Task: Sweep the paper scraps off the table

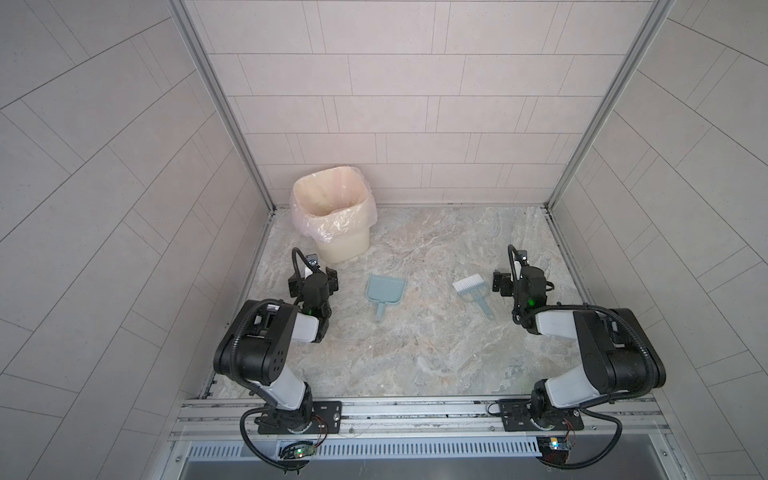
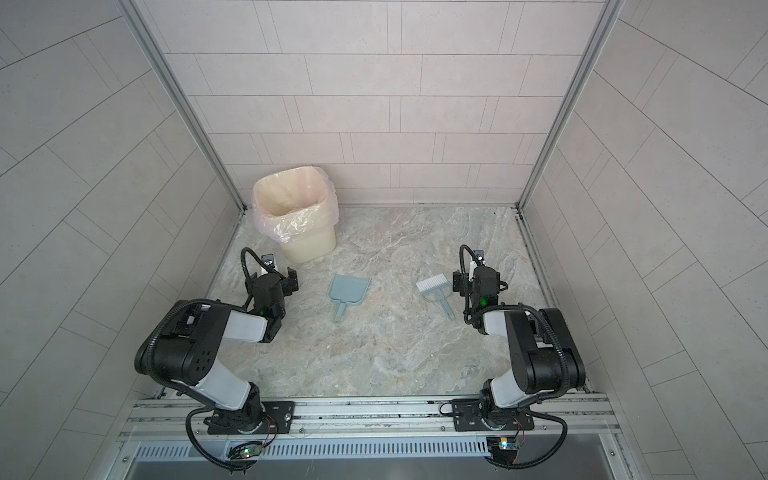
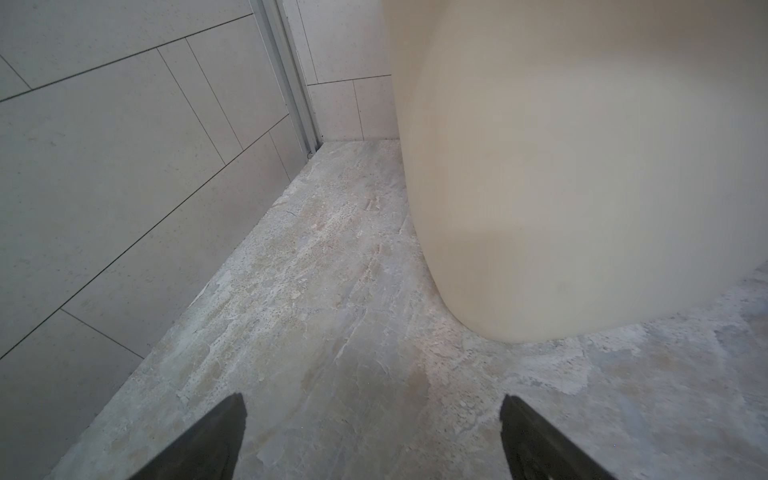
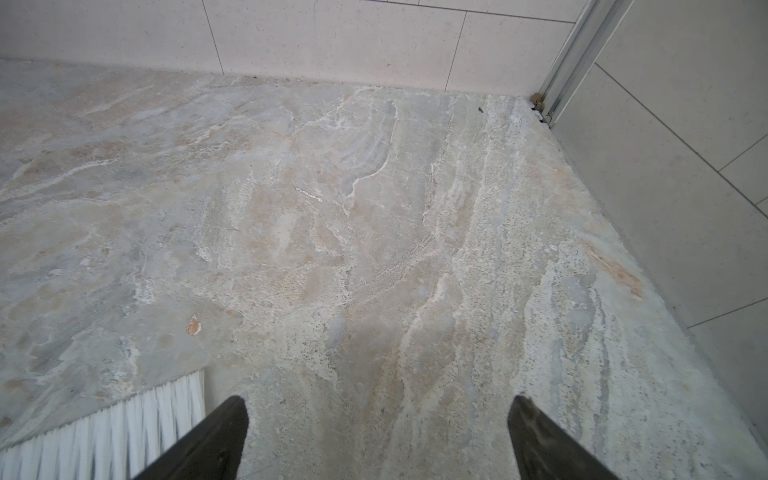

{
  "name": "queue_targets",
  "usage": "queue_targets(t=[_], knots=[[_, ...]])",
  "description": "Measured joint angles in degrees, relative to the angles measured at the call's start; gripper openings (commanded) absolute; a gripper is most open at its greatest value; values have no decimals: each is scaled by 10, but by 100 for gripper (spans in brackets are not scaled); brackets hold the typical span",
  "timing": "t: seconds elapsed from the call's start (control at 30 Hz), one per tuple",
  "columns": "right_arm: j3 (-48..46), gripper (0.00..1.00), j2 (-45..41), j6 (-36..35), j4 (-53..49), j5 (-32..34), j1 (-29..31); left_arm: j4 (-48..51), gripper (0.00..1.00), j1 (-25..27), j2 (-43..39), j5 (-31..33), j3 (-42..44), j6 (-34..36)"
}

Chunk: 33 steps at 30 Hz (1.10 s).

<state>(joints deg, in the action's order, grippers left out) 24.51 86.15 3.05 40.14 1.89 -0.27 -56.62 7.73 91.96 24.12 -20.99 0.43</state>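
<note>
Marbled counter [image 1: 415,353]: no paper scraps are seen. Left tool [image 3: 372,415] and right tool [image 4: 378,415] are held wide open, empty; brush [image 1: 469,289] or bin [image 1: 332,216] could be knocked by them.

Cream bin [image 1: 347,247], clear plastic liner [image 1: 332,226], upright, upper left of centre. Pale blue dustpan [image 1: 385,289] mid-frame, handle toward the bottom edge. Brush [image 1: 468,286] to its right, apart; white bristles point up-left.

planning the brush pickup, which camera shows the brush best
The top views: the brush shows whole, head to handle. The right wrist view catches only its white bristles; the left wrist view shows none of it.
</note>
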Motion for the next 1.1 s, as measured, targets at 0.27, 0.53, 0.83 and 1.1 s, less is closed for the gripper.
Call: queue_targets(t=[0.27, 0.53, 0.83, 1.1], knots=[[0, 100, 0, 0, 0, 0, 0, 0, 100, 0, 0, 0, 0, 0], [0, 99, 0, 0, 0, 0, 0, 5, 100, 0, 2, 2, -2, 0], [0, 99, 0, 0, 0, 4, 3, 5, 100, -2, 2, 2, -2, 0], [0, 99, 0, -1, 0, 12, 10, 5, 100, -2, 2, 2, -2, 0]])
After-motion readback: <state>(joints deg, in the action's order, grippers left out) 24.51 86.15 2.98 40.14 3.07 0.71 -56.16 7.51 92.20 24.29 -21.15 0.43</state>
